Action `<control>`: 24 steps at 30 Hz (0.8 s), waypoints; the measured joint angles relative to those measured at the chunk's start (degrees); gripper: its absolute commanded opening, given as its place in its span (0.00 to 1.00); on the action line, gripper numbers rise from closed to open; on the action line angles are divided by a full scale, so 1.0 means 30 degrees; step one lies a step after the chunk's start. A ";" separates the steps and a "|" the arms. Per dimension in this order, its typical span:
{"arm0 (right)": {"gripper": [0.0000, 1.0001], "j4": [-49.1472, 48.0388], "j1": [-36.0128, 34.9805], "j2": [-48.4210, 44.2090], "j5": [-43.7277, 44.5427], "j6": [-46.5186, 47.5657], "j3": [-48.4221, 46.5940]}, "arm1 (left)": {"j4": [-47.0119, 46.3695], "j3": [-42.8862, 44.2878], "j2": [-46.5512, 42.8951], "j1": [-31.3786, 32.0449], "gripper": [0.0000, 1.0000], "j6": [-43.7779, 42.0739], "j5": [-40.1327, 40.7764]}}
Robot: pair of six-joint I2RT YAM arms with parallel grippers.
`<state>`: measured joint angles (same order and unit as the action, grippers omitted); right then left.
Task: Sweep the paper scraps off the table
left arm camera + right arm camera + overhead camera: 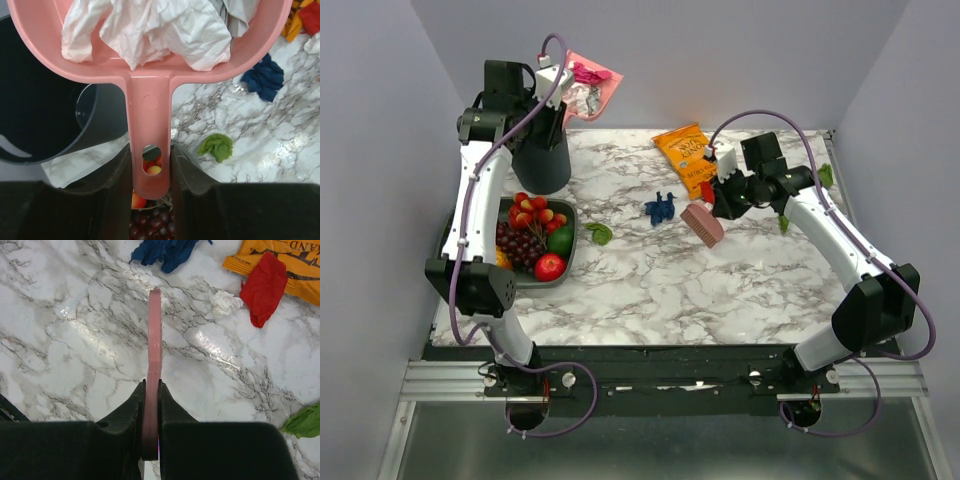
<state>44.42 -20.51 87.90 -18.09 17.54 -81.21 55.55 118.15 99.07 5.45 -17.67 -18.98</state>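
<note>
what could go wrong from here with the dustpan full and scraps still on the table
The dustpan, heaped with crumpled paper, sits mostly to the right of the bin mouth. Tipping it from here might spill paper back onto the table.

The red scrap lies on the snack bag, so a stroke of the brush may drag the bag along with it.

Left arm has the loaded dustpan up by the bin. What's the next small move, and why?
Probably tip the dustpan toward the black bin: crumpled paper fills the pan, and the bin's open mouth lies just beside and below it.
</note>
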 measured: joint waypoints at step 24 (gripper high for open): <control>0.00 -0.0444 -0.0007 0.0058 -0.1042 -0.0364 0.0554 | 0.1596 0.5501 0.4452 -0.4692 0.00 -0.5552 0.8699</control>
<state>43.09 -20.53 88.07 -21.21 16.45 -79.55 60.34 134.65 112.42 -8.62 -34.33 7.11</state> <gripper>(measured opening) 0.167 0.383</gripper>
